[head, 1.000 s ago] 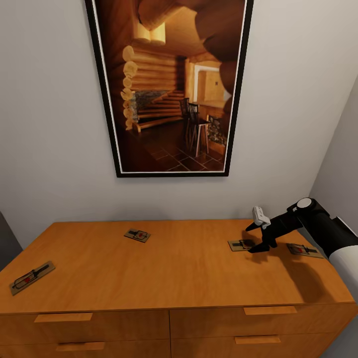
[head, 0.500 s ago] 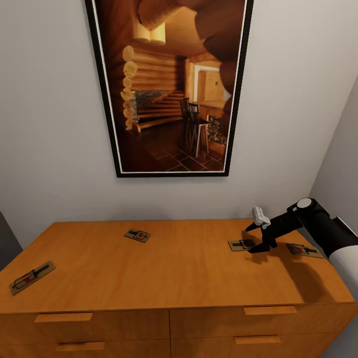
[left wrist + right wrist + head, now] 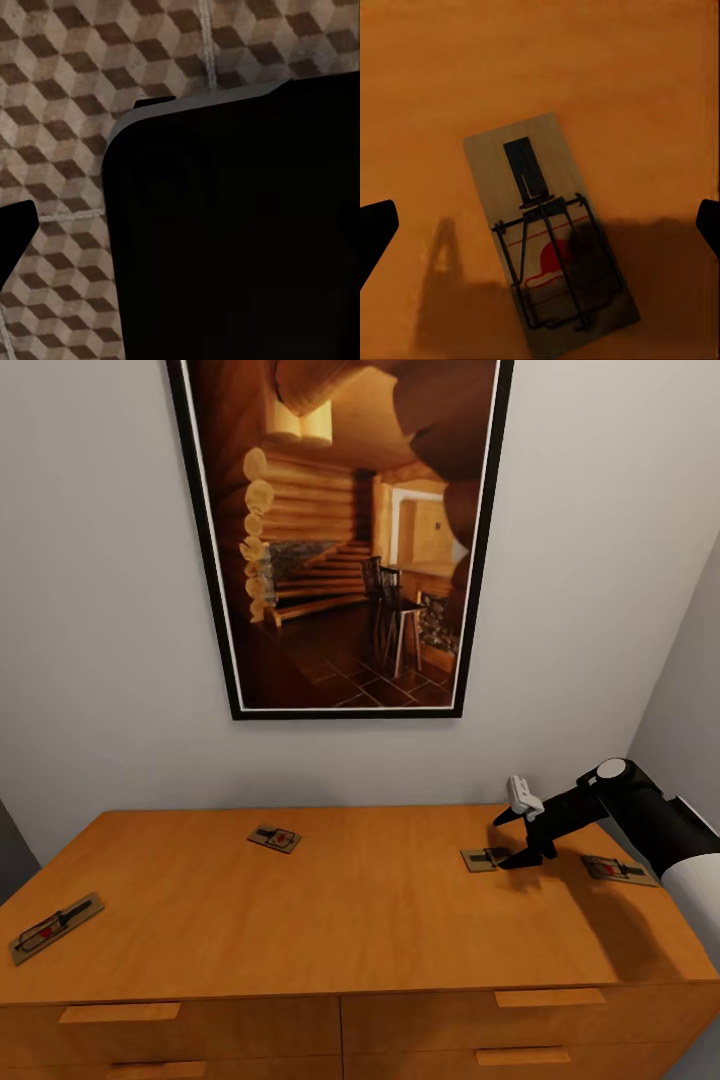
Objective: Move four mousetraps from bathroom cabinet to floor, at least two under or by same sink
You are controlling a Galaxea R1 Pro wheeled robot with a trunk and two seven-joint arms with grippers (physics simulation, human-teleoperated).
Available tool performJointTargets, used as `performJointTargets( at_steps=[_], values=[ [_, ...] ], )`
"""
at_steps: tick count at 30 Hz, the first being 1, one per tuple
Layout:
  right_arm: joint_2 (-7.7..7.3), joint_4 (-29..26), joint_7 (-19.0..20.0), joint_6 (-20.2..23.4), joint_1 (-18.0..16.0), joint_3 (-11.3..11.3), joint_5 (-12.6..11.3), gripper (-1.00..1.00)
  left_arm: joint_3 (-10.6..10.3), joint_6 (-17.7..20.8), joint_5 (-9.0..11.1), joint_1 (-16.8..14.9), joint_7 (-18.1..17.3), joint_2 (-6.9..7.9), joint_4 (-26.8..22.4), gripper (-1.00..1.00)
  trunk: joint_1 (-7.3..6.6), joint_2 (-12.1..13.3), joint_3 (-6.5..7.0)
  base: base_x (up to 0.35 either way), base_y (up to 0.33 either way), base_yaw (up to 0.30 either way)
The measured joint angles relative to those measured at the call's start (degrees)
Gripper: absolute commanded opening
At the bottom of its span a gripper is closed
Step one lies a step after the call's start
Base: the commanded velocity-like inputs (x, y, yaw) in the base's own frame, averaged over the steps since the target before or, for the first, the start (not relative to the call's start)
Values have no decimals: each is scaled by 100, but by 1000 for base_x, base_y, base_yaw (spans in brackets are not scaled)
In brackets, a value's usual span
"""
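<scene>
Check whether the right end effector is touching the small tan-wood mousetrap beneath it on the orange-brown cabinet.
Apart: the right wrist view shows the mousetrap lying between the right end effector's spread fingertips, clear cabinet top on both sides.

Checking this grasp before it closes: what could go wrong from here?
The mousetrap lies flat on the cabinet and askew between the open right tool's fingertips, so closing could skid or twist it instead of gripping. Another mousetrap lies close beside the arm and might get knocked.

Pale grey walls [image 3: 110, 610], large black-framed log-cabin picture [image 3: 345, 535], warm light from above
</scene>
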Motion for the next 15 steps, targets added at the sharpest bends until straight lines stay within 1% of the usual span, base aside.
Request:
performJointTargets(
  at_steps=[5,15],
  values=[
    [0,2,-3,0,0,6,-1,100,0,0,0,2,5,-18,2,100,1,0,0,78,0,0],
    [0,15,-7,0,0,8,-2,100,0,0,0,2,-1,-22,3,100,2,0,0,11,0,0]
  ],
)
